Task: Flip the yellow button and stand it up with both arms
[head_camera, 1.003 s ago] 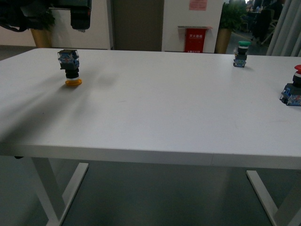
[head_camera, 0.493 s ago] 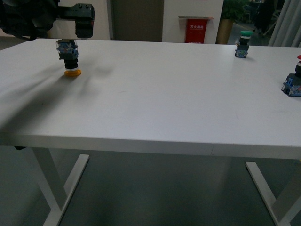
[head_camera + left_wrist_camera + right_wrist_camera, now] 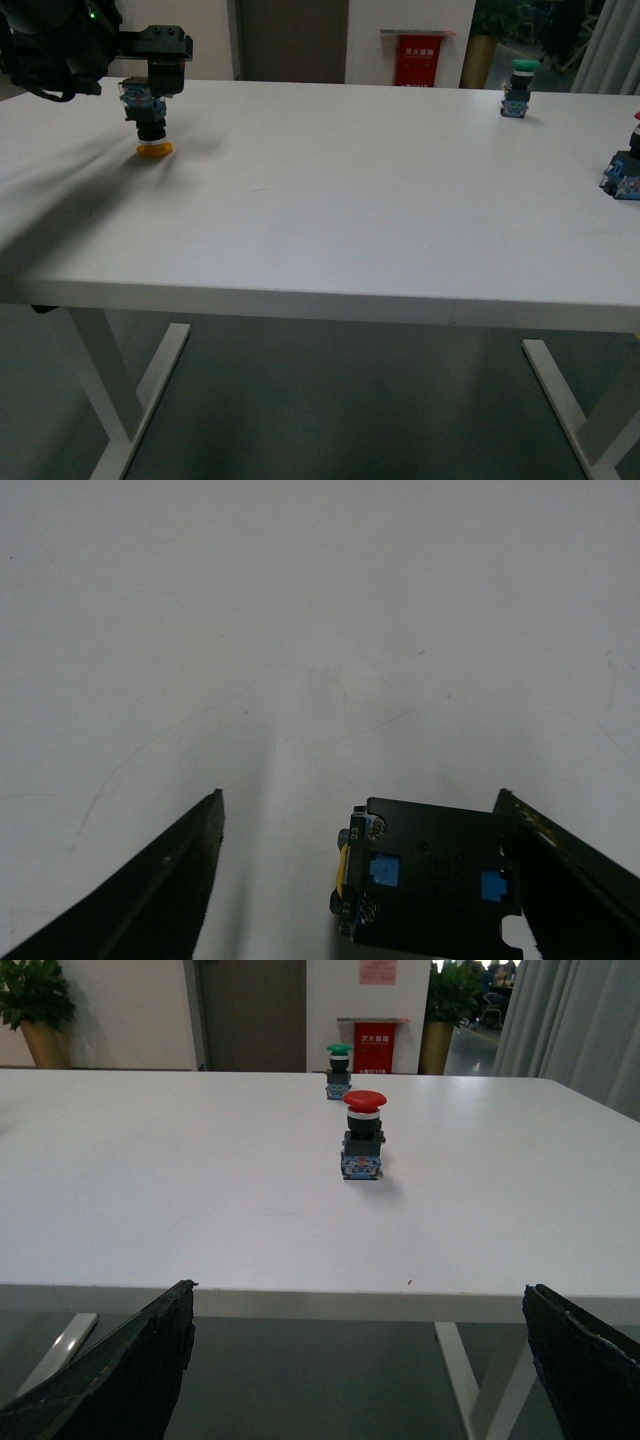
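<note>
The yellow button point(image 3: 152, 128) stands upside down at the table's far left, with its yellow cap on the tabletop and its blue-black base on top. My left gripper point(image 3: 158, 75) hangs open right over that base. In the left wrist view the base point(image 3: 430, 880) lies between the two fingers of the left gripper point(image 3: 358, 810), close against one finger point(image 3: 570, 880) and well apart from the other. A sliver of the yellow cap shows beside the base. My right gripper point(image 3: 358, 1288) is open and holds nothing, out past the table's edge; it does not show in the front view.
A green-capped switch point(image 3: 516, 88) stands upright at the far right of the white table point(image 3: 350, 200). A red-capped switch point(image 3: 627, 170) stands at the right edge, and shows as the red-capped switch point(image 3: 362, 1135) in the right wrist view with the green one point(image 3: 339, 1068) behind it.
My left gripper has come down from above the yellow button to the level of its base. The button has stayed where it was.
</note>
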